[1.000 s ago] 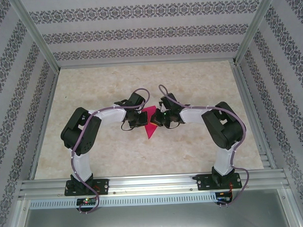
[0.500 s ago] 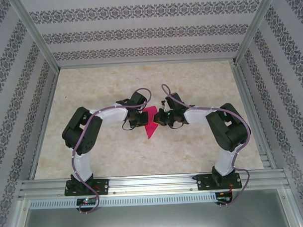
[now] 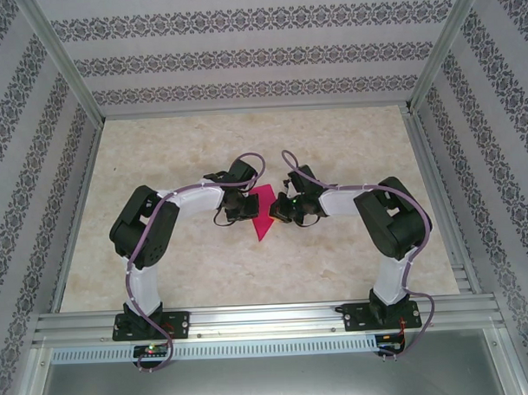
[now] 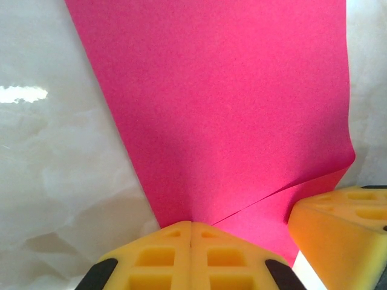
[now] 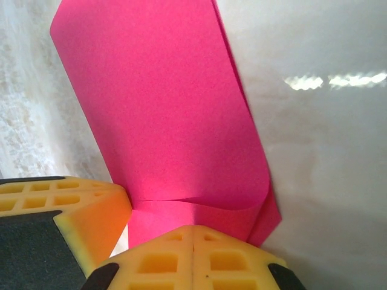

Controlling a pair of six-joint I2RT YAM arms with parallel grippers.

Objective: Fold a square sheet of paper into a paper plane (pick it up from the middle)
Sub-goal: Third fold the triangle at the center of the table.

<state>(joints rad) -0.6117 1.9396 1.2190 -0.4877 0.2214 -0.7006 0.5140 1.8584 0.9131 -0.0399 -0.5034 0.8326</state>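
The square sheet of paper [image 3: 265, 216] is bright magenta and is held over the middle of the table between my two grippers, folded over on itself with a point toward the near side. My left gripper [image 3: 251, 211] is shut on its left edge. In the left wrist view the yellow jaws [image 4: 191, 225] meet where the sheet [image 4: 230, 109] comes out, one layer lying over another. My right gripper [image 3: 278, 213] is shut on the right edge. In the right wrist view the sheet [image 5: 163, 109] curls in a loose loop above the closed jaws [image 5: 193, 229].
The marble-patterned table [image 3: 175, 148] is ringed by patterned walls and an aluminium frame [image 3: 268, 319] along the near edge. Each wrist view catches the other gripper's yellow finger close by: the right one [image 4: 338, 229] and the left one [image 5: 91, 217].
My right gripper has drifted slightly to the right; the left gripper and the sheet have stayed in place. The jaws stayed shut on the paper throughout.
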